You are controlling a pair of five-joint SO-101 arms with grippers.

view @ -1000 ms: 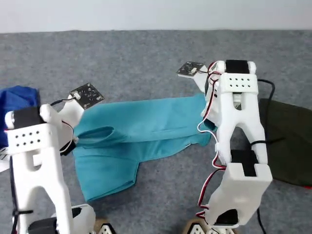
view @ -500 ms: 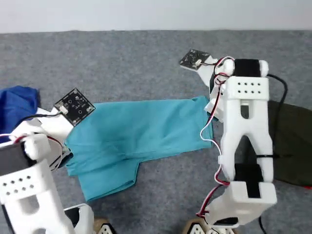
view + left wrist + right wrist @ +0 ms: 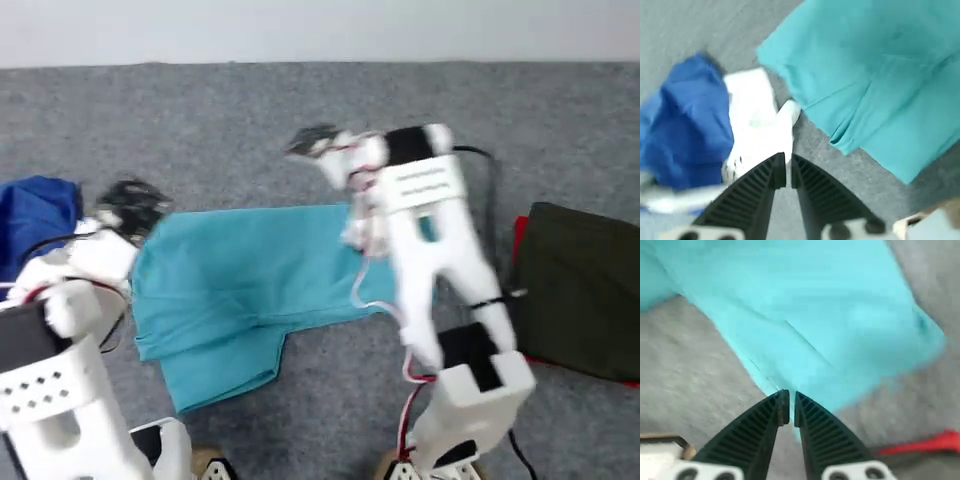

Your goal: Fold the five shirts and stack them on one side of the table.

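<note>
On grey table [image 3: 200,120], teal shirt [image 3: 250,270], left tool [image 3: 788,165] and right tool [image 3: 789,402] closed narrow.

Bright, even light (quite diffuse) leaves only faint shadows.

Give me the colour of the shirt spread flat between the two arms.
The spread-out fabric shirt is plain turquoise; the high view shows it best.
</note>
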